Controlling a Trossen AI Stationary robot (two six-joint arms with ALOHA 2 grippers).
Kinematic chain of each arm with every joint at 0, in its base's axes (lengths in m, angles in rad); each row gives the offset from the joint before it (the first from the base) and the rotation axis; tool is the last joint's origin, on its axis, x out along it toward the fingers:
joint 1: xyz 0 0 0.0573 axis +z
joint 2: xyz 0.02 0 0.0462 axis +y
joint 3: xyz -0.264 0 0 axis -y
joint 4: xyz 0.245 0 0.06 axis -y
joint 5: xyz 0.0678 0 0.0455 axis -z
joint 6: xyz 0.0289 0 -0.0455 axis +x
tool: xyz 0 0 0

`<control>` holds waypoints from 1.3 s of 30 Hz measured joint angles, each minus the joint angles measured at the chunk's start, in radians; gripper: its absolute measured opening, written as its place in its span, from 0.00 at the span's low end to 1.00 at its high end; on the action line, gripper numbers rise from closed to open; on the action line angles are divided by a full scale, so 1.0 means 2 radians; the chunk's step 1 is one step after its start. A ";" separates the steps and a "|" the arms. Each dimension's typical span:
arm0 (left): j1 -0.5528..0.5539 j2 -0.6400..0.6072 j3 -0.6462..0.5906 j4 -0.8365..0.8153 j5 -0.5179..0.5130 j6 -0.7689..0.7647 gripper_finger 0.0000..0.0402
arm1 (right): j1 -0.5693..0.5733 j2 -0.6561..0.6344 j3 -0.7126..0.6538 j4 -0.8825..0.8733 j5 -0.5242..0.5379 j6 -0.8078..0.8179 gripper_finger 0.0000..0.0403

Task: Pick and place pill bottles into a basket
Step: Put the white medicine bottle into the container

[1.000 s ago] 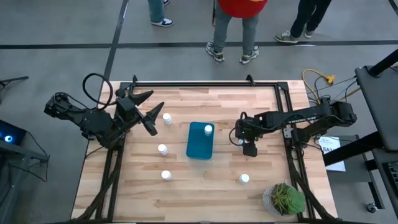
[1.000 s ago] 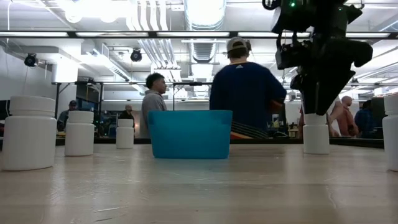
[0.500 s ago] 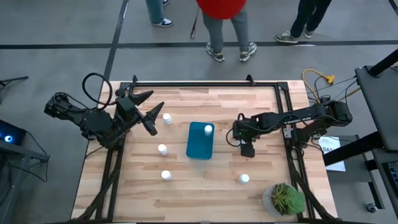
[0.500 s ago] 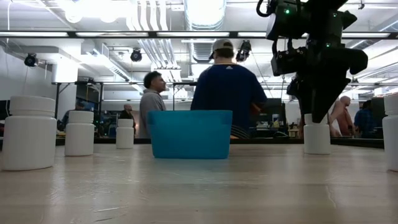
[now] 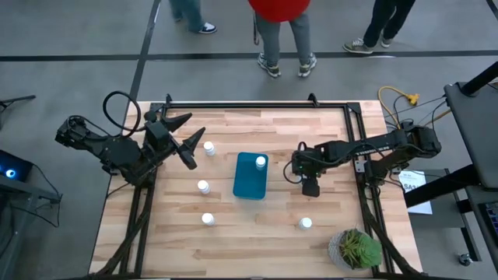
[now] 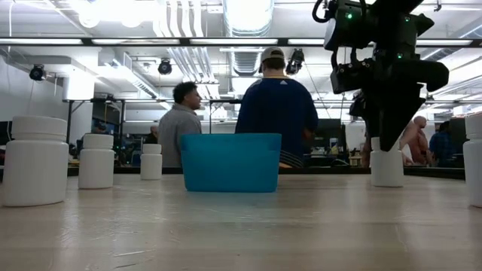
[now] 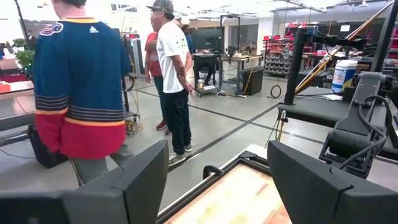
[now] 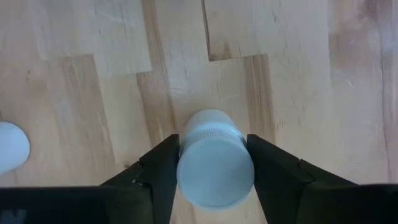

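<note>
Since a second ago the right end effector [image 5: 310,187] has sunk a little toward the tabletop, while the left arm has not budged. In the right wrist view its two fingers [image 8: 163,163] sit on either side of a pill bottle [image 8: 215,164], touching or very nearly touching its cap; the jaws look closed around the bottle, though whether they are squeezing yet is hard to say. In the low view that bottle [image 6: 387,167] stands on the tabletop [image 5: 272,233], so it has not been lifted.

My reading is that the approach is over and the grasp is just being made; the next step would be a lift and a short carry over to the basket, which lies just beside this arm.

One bottle [image 5: 260,162] already rests inside the basket at its far end. Four others remain out on the wood: three [image 5: 203,187] on the basket's left side and one [image 5: 306,224] near the potted plant [image 5: 356,249].

The left end effector [image 5: 187,138] hovers at the table's left edge with its fingers spread, holding nothing.
</note>
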 joint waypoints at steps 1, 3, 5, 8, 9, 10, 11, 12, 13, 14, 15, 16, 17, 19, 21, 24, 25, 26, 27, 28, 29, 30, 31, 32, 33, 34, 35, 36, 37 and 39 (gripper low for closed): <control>0.000 0.000 0.000 0.000 0.000 0.000 0.64 | 0.000 0.000 0.000 0.000 0.000 0.000 0.40; 0.001 0.000 0.000 0.000 0.000 0.000 0.64 | -0.001 -0.001 0.000 0.000 0.000 0.000 0.37; 0.003 0.000 0.000 0.000 0.000 0.000 0.64 | -0.004 -0.001 -0.001 0.000 -0.001 0.002 0.37; 0.005 0.000 0.000 0.000 0.000 0.000 0.64 | -0.009 -0.001 0.001 -0.003 -0.003 0.007 0.37; 0.006 0.000 0.000 0.000 0.000 0.000 0.64 | -0.011 -0.001 0.004 -0.007 -0.004 0.008 0.37; 0.006 0.001 0.000 0.000 0.000 0.000 0.64 | -0.013 -0.001 0.007 -0.013 -0.005 0.009 0.37; 0.006 0.001 0.000 0.000 0.000 0.000 0.64 | -0.014 -0.001 0.013 -0.018 -0.004 0.009 0.37; 0.006 0.001 0.000 0.001 0.000 0.000 0.64 | -0.015 -0.001 0.020 -0.020 -0.004 0.009 0.37; 0.006 0.001 0.000 0.002 0.000 0.000 0.64 | -0.015 -0.001 0.027 -0.021 -0.005 0.009 0.37; 0.007 0.001 0.000 0.002 0.000 0.000 0.64 | -0.014 -0.001 0.035 -0.024 -0.005 0.009 0.37; 0.007 0.001 0.000 0.002 0.000 0.000 0.64 | -0.014 -0.001 0.044 -0.030 -0.005 0.007 0.37; 0.007 0.001 0.000 0.003 0.000 0.000 0.64 | -0.014 -0.001 0.053 -0.035 -0.005 0.005 0.37; 0.007 0.001 0.000 0.004 0.000 0.000 0.64 | -0.014 -0.001 0.064 -0.036 -0.005 0.002 0.37; 0.007 0.001 0.000 0.007 0.000 0.000 0.64 | -0.014 -0.001 0.087 -0.040 -0.002 -0.001 0.37; 0.007 0.001 0.000 0.013 0.000 0.000 0.64 | -0.015 -0.001 0.109 -0.056 0.001 -0.007 0.37; 0.007 0.001 0.000 0.013 0.000 0.000 0.64 | -0.016 -0.001 0.144 -0.080 0.011 -0.009 0.37; 0.007 0.001 0.000 0.013 0.000 0.000 0.64 | -0.017 -0.001 0.154 -0.088 0.014 -0.011 0.37; 0.007 0.001 0.000 0.013 0.000 0.000 0.64 | -0.018 -0.001 0.165 -0.097 0.014 -0.015 0.37; 0.007 0.002 0.000 0.013 0.000 0.000 0.64 | -0.019 -0.001 0.176 -0.105 0.015 -0.019 0.37; 0.007 0.002 0.000 0.013 0.000 0.000 0.64 | -0.019 0.000 0.187 -0.113 0.016 -0.021 0.37; 0.007 0.003 0.000 0.013 0.000 0.000 0.64 | -0.020 0.000 0.198 -0.121 0.019 -0.023 0.37; 0.007 0.003 0.000 0.013 0.000 0.000 0.64 | -0.021 0.000 0.207 -0.129 0.023 -0.023 0.37; 0.007 0.003 0.000 0.013 0.000 0.000 0.64 | -0.022 0.000 0.216 -0.137 0.026 -0.025 0.37; 0.007 0.004 0.000 0.013 0.000 0.000 0.64 | -0.023 0.000 0.225 -0.146 0.027 -0.028 0.37; 0.007 0.005 0.000 0.013 0.000 0.000 0.64 | -0.025 0.000 0.233 -0.153 0.028 -0.030 0.37; 0.007 0.005 0.000 0.013 0.000 0.001 0.64 | -0.026 0.000 0.242 -0.158 0.029 -0.031 0.37; 0.007 0.006 0.000 0.013 0.000 0.001 0.64 | -0.027 0.000 0.250 -0.163 0.031 -0.031 0.37; 0.007 0.007 0.000 0.013 0.000 0.001 0.64 | -0.028 0.000 0.257 -0.170 0.035 -0.031 0.37; 0.007 0.008 0.000 0.013 0.000 0.001 0.64 | -0.028 0.000 0.264 -0.178 0.039 -0.032 0.37; 0.008 0.008 0.000 0.013 0.000 0.001 0.64 | -0.027 0.001 0.277 -0.189 0.041 -0.034 0.37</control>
